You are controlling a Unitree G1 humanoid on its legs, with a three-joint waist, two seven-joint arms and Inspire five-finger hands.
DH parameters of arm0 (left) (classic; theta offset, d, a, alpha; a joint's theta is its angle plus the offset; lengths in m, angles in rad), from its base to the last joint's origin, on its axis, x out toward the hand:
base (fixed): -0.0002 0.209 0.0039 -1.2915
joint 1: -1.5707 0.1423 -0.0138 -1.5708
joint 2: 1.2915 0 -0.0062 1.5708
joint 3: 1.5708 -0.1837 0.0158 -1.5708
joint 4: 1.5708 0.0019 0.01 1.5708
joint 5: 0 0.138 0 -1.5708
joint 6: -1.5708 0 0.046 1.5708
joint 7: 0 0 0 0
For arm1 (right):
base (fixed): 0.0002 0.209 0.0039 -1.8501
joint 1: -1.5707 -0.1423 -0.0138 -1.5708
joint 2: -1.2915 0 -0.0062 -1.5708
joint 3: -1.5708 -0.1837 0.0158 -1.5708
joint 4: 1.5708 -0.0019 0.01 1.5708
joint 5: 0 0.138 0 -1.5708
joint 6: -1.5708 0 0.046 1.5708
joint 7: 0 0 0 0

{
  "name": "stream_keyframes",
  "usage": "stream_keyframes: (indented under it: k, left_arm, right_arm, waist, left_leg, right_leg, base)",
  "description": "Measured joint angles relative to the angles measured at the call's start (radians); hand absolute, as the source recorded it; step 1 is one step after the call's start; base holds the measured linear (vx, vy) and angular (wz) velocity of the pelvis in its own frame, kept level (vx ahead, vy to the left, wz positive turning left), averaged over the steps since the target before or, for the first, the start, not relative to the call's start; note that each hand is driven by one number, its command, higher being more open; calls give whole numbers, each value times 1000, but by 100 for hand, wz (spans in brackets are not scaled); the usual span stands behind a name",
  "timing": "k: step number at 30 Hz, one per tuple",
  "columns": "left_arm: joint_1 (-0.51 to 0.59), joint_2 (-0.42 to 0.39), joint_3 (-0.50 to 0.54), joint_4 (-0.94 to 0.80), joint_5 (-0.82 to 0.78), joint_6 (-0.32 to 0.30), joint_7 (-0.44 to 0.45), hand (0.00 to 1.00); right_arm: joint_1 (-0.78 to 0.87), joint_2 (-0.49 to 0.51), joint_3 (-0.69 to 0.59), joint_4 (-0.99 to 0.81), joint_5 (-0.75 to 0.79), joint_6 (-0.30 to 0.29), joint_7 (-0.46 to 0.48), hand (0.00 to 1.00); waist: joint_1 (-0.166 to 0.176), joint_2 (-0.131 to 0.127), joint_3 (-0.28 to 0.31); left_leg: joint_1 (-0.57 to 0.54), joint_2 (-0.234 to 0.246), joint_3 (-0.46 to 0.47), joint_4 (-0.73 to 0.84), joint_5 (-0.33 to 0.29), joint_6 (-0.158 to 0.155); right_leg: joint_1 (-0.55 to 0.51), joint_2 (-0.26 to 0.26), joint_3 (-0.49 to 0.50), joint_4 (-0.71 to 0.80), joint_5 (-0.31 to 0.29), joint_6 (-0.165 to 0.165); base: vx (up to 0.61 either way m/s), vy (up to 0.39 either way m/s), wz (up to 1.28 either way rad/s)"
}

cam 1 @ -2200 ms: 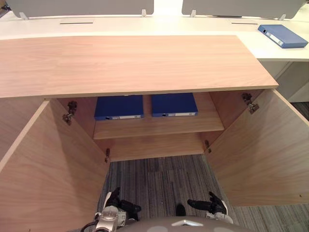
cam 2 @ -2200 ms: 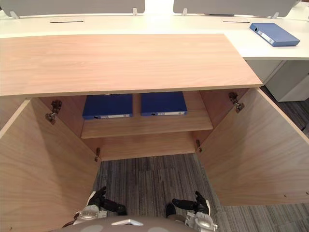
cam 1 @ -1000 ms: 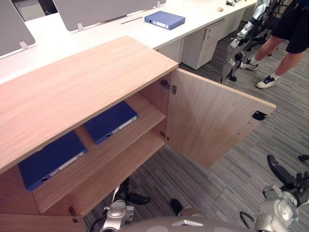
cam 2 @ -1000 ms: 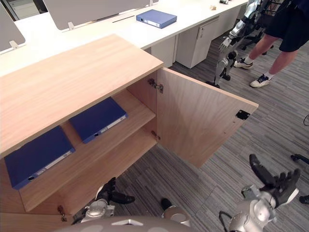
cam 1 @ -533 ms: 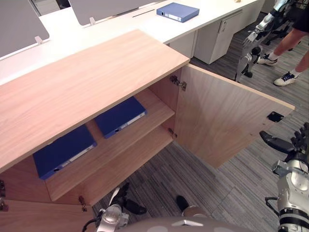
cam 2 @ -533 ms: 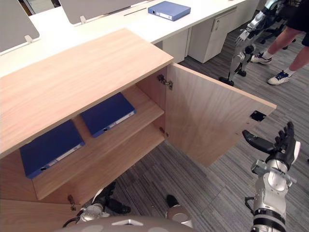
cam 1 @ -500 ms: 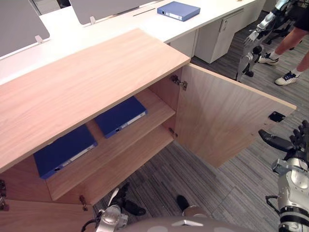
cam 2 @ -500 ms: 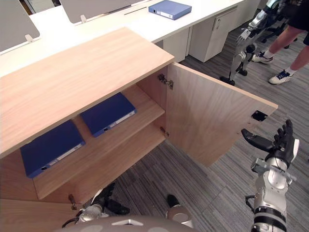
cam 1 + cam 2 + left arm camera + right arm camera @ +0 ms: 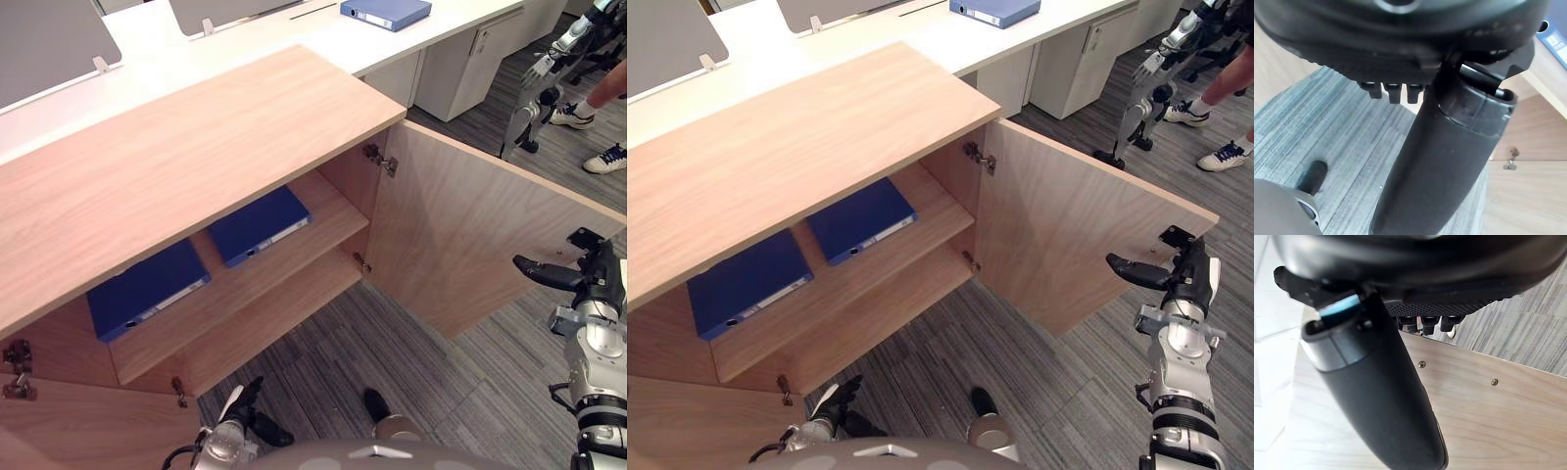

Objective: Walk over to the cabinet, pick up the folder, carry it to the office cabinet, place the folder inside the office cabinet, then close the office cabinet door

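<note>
Your right robot hand [image 9: 1183, 282] has come closer to the free edge of the right door [image 9: 460, 225] than it was half a second ago, and the head camera has swung a little as well, so do not read the cabinet's shift as a move. That robot hand is open and holds nothing. Its fingers are straight and are held nearly level beside the black latch piece [image 9: 1172, 236] on the door's edge, and its thumb reaches across in front of the door's inner face. You cannot tell from these views whether it touches the wood. In its wrist view the door's inner face, with two screws, lies just past the fingers.

Your left robot hand [image 9: 238, 411] hangs low over the carpet floor [image 9: 411, 372], loosely open and empty, near the foot of the open left door [image 9: 88, 431].

Beyond the right door from your right robot hand, and well apart from it, one blue folder [image 9: 260, 225] lies flat on the shelf [image 9: 245, 284] of the office cabinet [image 9: 196, 157]. A second blue folder [image 9: 145, 290] lies beside it, further from that hand. A third blue folder [image 9: 386, 12] rests on the white worktop [image 9: 294, 39] behind the cabinet, far from both hands.

A person's shoe [image 9: 605, 159] shows on the carpet beyond your right robot hand.
</note>
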Motion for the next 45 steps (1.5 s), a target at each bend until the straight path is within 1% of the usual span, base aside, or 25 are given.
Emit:
stream_keyframes:
  k: [3,7,11,12,13,16,19,22,27,31,34,36,38,39,40,41,43,45]
  left_arm:
    - [0,0,1,0,0,0,0,100]
    - [-1,0,4,-1,2,1,1,100]
    - [-11,0,6,-1,3,1,1,100]
    - [-19,0,6,-1,4,2,2,100]
    - [-20,-1,6,-1,5,2,2,100]
    - [-40,-5,14,-1,30,4,8,100]
    - [-45,-18,31,-1,37,8,10,100]
    - [-46,-27,31,-1,38,16,11,100]
    - [-45,-34,28,-1,40,23,21,100]
    - [-47,-32,24,0,48,25,25,100]
    - [-65,-27,16,13,59,28,27,100]
    - [-80,-19,-7,18,60,28,27,100]
    - [-85,-17,-9,18,60,28,27,100]
    - [-85,-14,-10,18,62,28,27,100]
    - [-84,-10,-10,18,67,28,28,100]
    - [-82,-7,-10,18,68,29,28,100]
    - [-80,3,-11,24,68,32,28,100]
    - [-80,11,-11,27,68,38,30,100]
  right_arm:
    - [1,7,0,-11,0,0,-1,100]
    - [48,61,-5,-108,1,8,-17,100]
    - [170,203,-4,-309,0,10,-22,100]
    - [213,249,-2,-371,-2,10,-22,100]
    - [233,273,1,-401,-2,10,-22,100]
    - [340,411,47,-548,-12,10,-17,100]
    - [440,497,106,-646,-41,8,17,100]
    - [516,542,164,-703,-39,6,40,100]
    - [617,564,276,-767,-38,5,54,100]
    - [662,560,350,-772,-38,5,64,100]
    - [689,542,409,-773,-38,9,66,100]
    - [695,526,441,-772,-37,15,69,100]
    - [693,513,465,-773,-37,21,84,100]
    - [692,508,488,-773,-36,24,99,100]
    - [684,503,517,-772,-36,32,108,100]
    - [679,499,531,-772,-35,36,116,100]
    - [641,482,599,-772,-28,40,147,100]
    - [605,484,624,-770,-28,49,152,100]
  waist:
    - [0,-1,0]
    - [-5,-1,1]
    - [-17,-7,4]
    - [-17,-11,7]
    - [-18,-15,10]
    - [-20,-36,17]
    - [-21,-55,21]
    - [-22,-65,18]
    - [-21,-71,18]
    - [-18,-80,18]
    - [-11,-100,19]
    - [-8,-111,19]
    - [-1,-118,18]
    - [11,-122,16]
    - [20,-125,14]
    - [20,-127,14]
    - [24,-130,14]
    - [37,-136,16]
  left_leg:
    - [-4,0,-6,0,2,2]
    - [-5,4,-11,-2,3,2]
    - [-1,11,-12,-1,3,1]
    - [0,11,-12,-1,3,0]
    - [0,11,-11,0,3,0]
    - [3,12,3,6,1,-1]
    - [7,15,24,13,-3,-1]
    - [7,16,34,16,-3,-1]
    - [9,20,39,20,-3,-1]
    - [9,21,36,21,-2,0]
    - [2,21,11,21,1,4]
    - [-9,17,-17,20,5,5]
    - [-11,14,-37,14,11,9]
    - [-11,14,-49,10,20,6]
    - [-13,14,-62,4,25,10]
    - [-13,12,-70,-2,31,8]
    - [-13,6,-102,-29,60,7]
    - [-10,0,-135,-54,82,10]
  right_leg:
    - [1,0,-3,-13,10,-2]
    - [9,3,-3,-35,25,-4]
    - [12,12,0,-39,31,-7]
    - [12,13,3,-39,34,-8]
    - [12,14,5,-39,35,-7]
    - [10,17,25,-39,43,-8]
    - [7,21,49,-39,51,-7]
    - [-2,25,61,-28,51,-7]
    - [-3,30,65,-22,52,-8]
    - [-3,28,64,-17,52,-8]
    - [-1,19,49,-9,52,-8]
    - [-1,11,24,-3,49,-8]
    - [0,7,6,8,41,-11]
    - [1,6,-6,13,38,-11]
    - [2,5,-19,18,35,-14]
    - [2,4,-27,22,32,-15]
    - [4,2,-61,35,21,-19]
    - [15,0,-95,35,15,-22]
  base:
    - [-31,-22,1]
    - [-6,-11,-2]
    - [0,-30,-5]
    - [-13,-25,-8]
    - [-16,-14,-7]
    - [-28,-13,-15]
    - [-18,-16,-22]
    - [-13,-20,-11]
    - [-2,-13,-3]
    - [0,-4,1]
    - [-12,-12,15]
    - [-27,-7,34]
    - [-22,-7,34]
    - [-12,-21,33]
    - [-14,-27,33]
    - [-6,-26,35]
    - [-4,-26,43]
    - [-5,-22,53]
